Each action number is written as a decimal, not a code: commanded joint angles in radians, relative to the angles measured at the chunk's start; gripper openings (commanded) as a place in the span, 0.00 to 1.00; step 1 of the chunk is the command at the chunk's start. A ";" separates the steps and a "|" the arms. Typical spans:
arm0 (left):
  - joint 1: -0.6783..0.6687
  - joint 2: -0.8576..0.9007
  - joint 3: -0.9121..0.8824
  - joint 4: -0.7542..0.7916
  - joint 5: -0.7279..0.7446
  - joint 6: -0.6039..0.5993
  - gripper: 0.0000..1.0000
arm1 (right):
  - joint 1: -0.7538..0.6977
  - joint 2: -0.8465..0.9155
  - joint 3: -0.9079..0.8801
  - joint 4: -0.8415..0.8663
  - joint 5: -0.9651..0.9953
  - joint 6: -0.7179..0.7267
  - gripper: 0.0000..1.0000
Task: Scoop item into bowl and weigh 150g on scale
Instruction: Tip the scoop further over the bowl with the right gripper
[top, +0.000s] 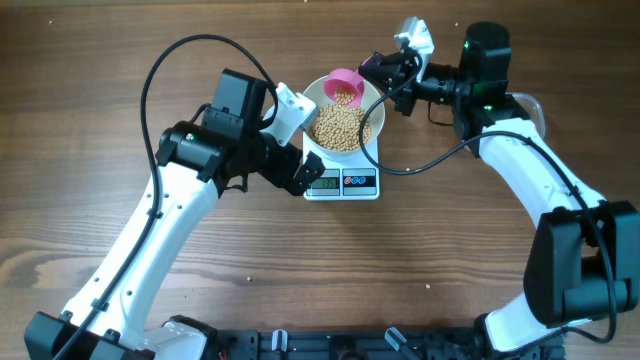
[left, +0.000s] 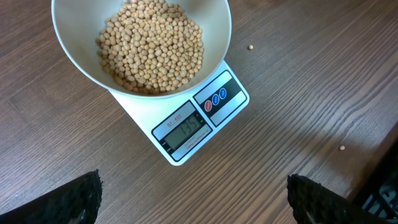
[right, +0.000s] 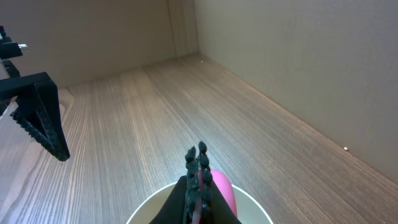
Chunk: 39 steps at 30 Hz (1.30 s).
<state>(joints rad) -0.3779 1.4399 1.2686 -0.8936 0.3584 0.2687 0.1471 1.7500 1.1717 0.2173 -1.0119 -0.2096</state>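
White round bowl (left: 69, 53) upright, centred on scale (left: 180, 127), wider than platform. Tan-yellow beans (left: 152, 43) heaped inside, covering bottom. Scale small, white, square, flat on wooden table (left: 298, 93); grey display shows digits, dark button panel beside it. Two stray beans (left: 250, 46) on table nearby.

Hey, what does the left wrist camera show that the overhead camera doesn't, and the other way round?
Only the left wrist view: a stray bean on the table beside the scale. Only the overhead: the pink scoop, with beans in it, above the bowl and gripped by the shut right fingers. Both: the white bowl of beans sitting on the scale.
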 joint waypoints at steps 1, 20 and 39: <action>-0.001 -0.004 0.011 0.001 0.015 0.016 1.00 | 0.002 -0.022 0.010 -0.002 -0.005 0.010 0.04; -0.001 -0.004 0.011 0.002 0.015 0.016 1.00 | 0.002 -0.022 0.010 -0.028 0.050 0.011 0.04; -0.001 -0.004 0.011 0.001 0.015 0.016 1.00 | 0.002 -0.022 0.010 -0.050 -0.129 -0.100 0.04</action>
<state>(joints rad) -0.3779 1.4399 1.2682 -0.8940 0.3584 0.2687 0.1471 1.7500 1.1717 0.1673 -1.0027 -0.2478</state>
